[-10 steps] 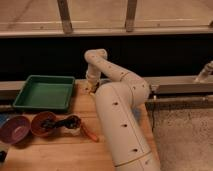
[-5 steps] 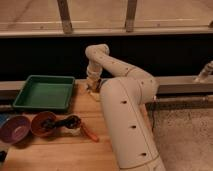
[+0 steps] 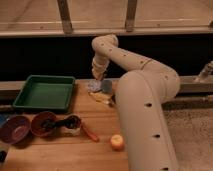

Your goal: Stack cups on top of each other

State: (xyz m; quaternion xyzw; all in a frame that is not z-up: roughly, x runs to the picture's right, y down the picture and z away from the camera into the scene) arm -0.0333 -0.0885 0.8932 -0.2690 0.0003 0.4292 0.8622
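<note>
Two small round cups are sitting side by side at the far edge of the table point(image 3: 60, 150), just right of the tray point(image 3: 45, 92). The pale silvery grey cup point(image 3: 94, 86) is sitting on the left, its light round top catching the light. The dull blue-grey cup point(image 3: 106, 86) is sitting just beside it on the right, darker and partly in shadow; whether the two are touching is unclear. Neither cup is resting on top of the other. The gripper point(image 3: 98, 77) is hanging directly over the silvery cup, fingers closed; whether it is gripping the cup is unclear.
</note>
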